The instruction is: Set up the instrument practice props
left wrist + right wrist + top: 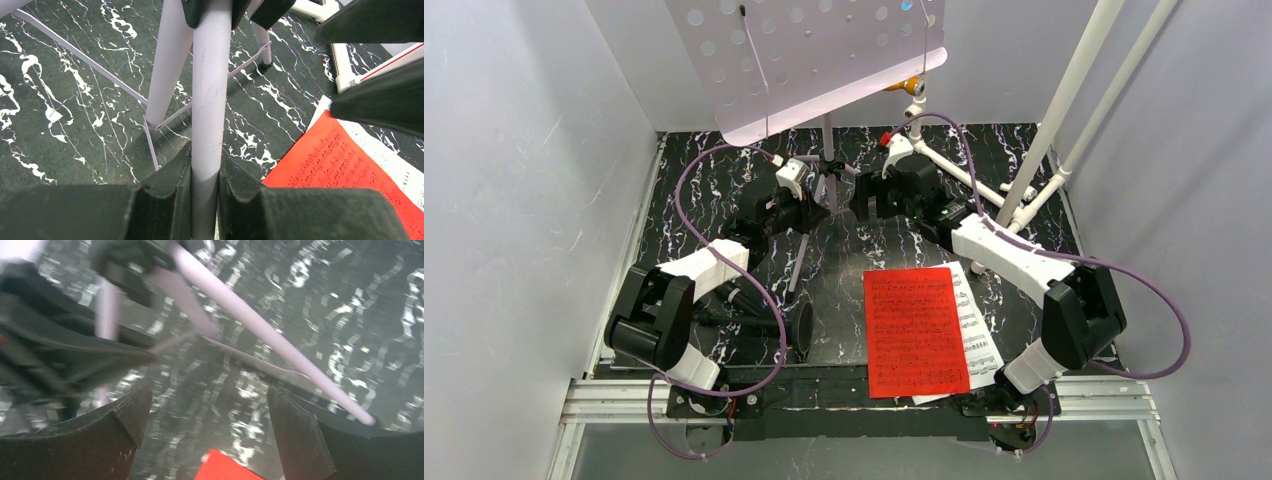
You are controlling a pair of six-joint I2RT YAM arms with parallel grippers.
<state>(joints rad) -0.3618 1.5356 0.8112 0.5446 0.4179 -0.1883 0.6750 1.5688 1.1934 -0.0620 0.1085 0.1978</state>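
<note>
The left end effector (206, 176) is clamped narrow on one lilac leg of the lilac perforated music stand with tripod legs (814, 50), its dark fingers (165, 185) pressed to either side of the leg. Only the left wrist view shows this contact. It also shows the centre tube (167, 60) and thin braces just beyond the fingers, over the black, white-veined marble-pattern worktop (60, 115). To that end effector's right lies the red sheet-music page (345, 170), with the white sheet-music page (395, 152) showing past its far edge. The right end effector (210, 432) stands wide with nothing between its fingers. Its own wrist view is blurred, showing a lilac leg slanting across beyond them and a red corner beneath. Only the overhead view shows the whole scene. The two end effectors face each other low on the upright stand, with its perforated desk high above them. The red page lies on the white one behind the right end effector, toward the arm bases. Behind the left end effector, beside that arm, is the black microphone stand with round base (802, 328), seemingly lying down, the microphone itself hidden. Beyond the right end effector rises the white pipe frame (1064, 110) with an orange tap (907, 85).
</note>
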